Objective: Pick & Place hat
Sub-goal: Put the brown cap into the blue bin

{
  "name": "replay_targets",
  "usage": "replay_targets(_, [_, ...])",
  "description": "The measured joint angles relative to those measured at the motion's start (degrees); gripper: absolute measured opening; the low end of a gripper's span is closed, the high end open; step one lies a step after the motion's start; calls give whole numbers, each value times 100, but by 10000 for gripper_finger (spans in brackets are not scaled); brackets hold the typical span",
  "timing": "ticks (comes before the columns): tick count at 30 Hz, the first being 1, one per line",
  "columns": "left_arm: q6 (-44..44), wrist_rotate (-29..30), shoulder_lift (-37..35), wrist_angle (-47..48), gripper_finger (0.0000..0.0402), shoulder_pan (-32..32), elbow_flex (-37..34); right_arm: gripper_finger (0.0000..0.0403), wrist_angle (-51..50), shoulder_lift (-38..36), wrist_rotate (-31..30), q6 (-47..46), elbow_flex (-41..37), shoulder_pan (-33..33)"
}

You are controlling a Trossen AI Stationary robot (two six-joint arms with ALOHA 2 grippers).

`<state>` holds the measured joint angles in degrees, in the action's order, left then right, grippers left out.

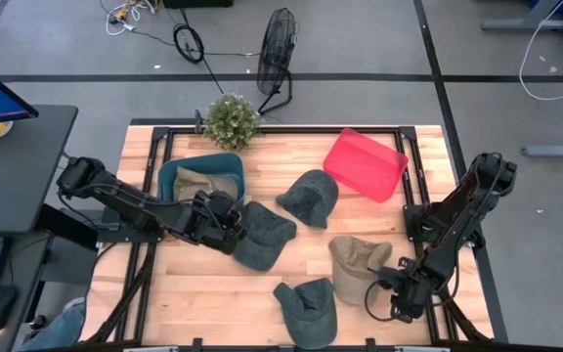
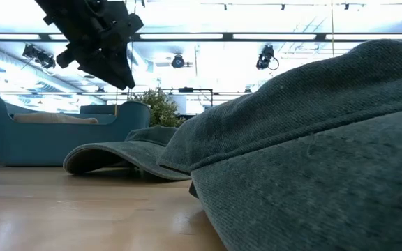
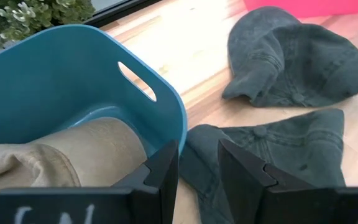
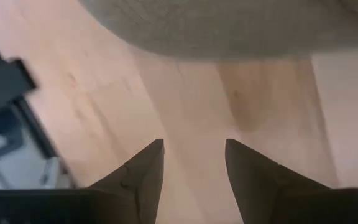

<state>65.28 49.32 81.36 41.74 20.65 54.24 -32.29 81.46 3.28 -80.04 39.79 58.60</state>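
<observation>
Several caps lie on the wooden table. A dark cap (image 1: 262,237) lies by its brim and crown beside the teal bin (image 1: 201,176), which holds a beige hat (image 3: 73,149). My left gripper (image 3: 197,168) hovers open above this cap's edge (image 3: 272,155), next to the bin wall, and shows raised in the low view (image 2: 96,42). A beige cap (image 1: 358,262) lies near the right arm. My right gripper (image 4: 194,155) is open, just above bare wood, short of the beige cap (image 4: 229,25). Other dark caps lie mid-table (image 1: 309,198) and at the near edge (image 1: 306,308).
A red bin (image 1: 365,163) sits at the far right of the table, and a potted plant (image 1: 231,119) at the far edge. The near-edge dark cap (image 2: 313,153) fills much of the right half of the low view. Bare wood lies at the near left corner (image 1: 179,293).
</observation>
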Motion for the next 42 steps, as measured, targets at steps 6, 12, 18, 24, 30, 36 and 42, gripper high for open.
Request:
replay_targets(6, [4, 0, 0, -4, 117, 118, 0, 176, -55, 48, -196, 759, 251, -233])
replay_targets(12, [4, -1, 0, -164, 117, 153, 0, 176, -1147, 1, -1101, 2420, 1479, -364])
replay_targets(18, [-2, 0, 0, -637, 117, 150, 2, 171, -1740, -8, -2662, 3559, 1733, -476])
replay_targets(24, [-1542, -523, 0, -1863, 117, 213, 2, 143, -1158, -4, -2085, 3382, 921, -1024])
replay_targets(30, [-3625, -1167, 0, -3189, 117, 322, 4, 149, -235, -15, -1532, 3401, 267, -1479])
replay_targets(36, [-4082, -1783, 0, -3374, 117, 243, 4, 133, 414, -6, -1390, 4710, 270, -1604])
replay_targets(42, [-4529, -2707, 0, -3718, 117, 99, 4, 15, 928, 7, -1225, 5826, 405, -2011])
